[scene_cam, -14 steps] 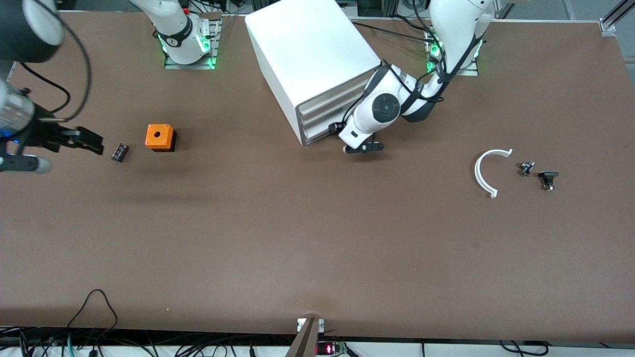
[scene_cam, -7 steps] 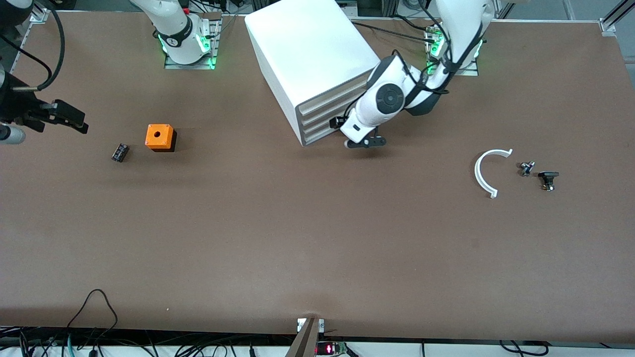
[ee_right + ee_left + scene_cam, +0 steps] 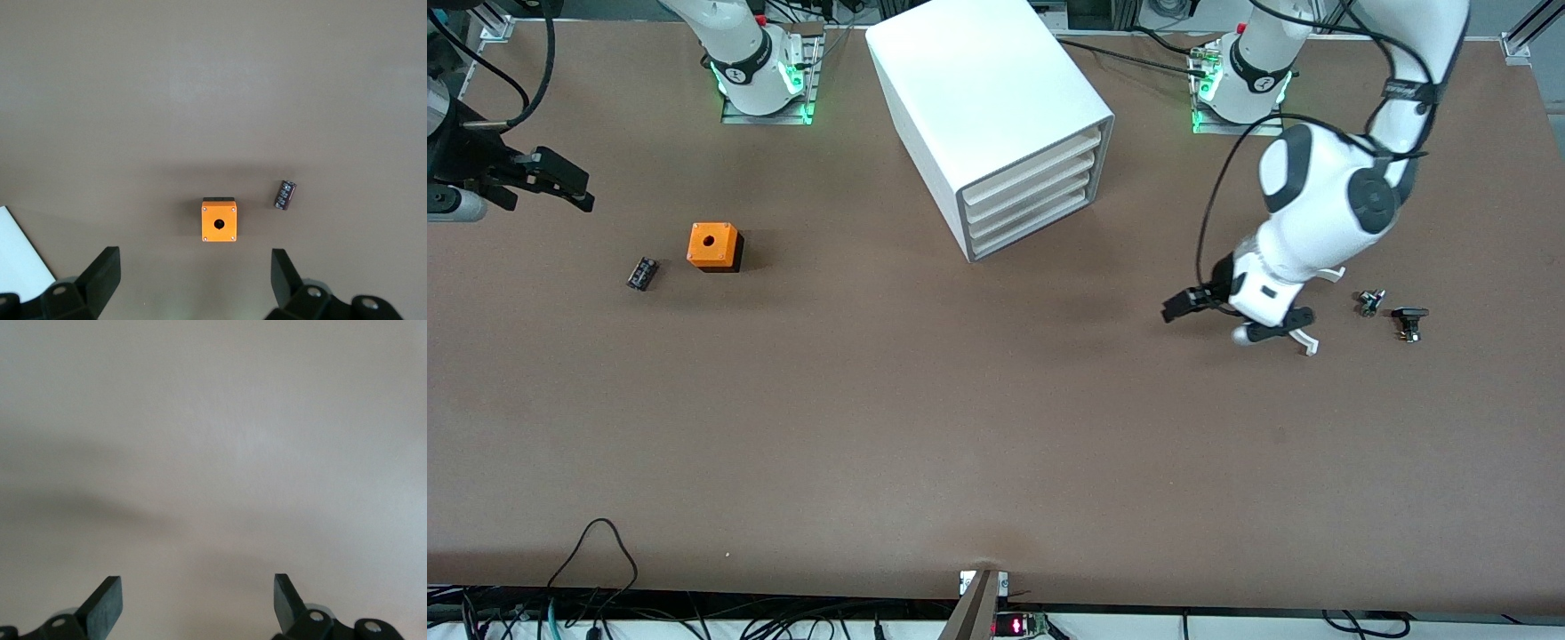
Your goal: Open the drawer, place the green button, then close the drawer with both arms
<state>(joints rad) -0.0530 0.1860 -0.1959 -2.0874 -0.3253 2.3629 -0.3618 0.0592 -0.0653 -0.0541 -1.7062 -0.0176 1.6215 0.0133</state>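
Note:
The white cabinet (image 3: 996,98) stands mid-table near the bases. Its lowest drawer (image 3: 1030,226) is shut, flush with the three above it. No green-capped button shows in any view. My left gripper (image 3: 1183,305) is open and empty over bare table between the cabinet and a white curved piece; its wrist view (image 3: 198,587) shows only table. My right gripper (image 3: 574,188) is open and empty over the right arm's end of the table; its wrist view (image 3: 195,260) looks down on the orange box and a small dark part.
An orange box with a hole (image 3: 713,246) (image 3: 219,220) and a small dark cylindrical part (image 3: 641,273) (image 3: 285,195) lie toward the right arm's end. A white curved piece (image 3: 1332,274), a small silvery part (image 3: 1371,301) and a black-capped part (image 3: 1409,321) lie toward the left arm's end.
My left arm has swung away from the cabinet's front to over the table by the white curved piece. My right gripper has drawn back from the small dark part.

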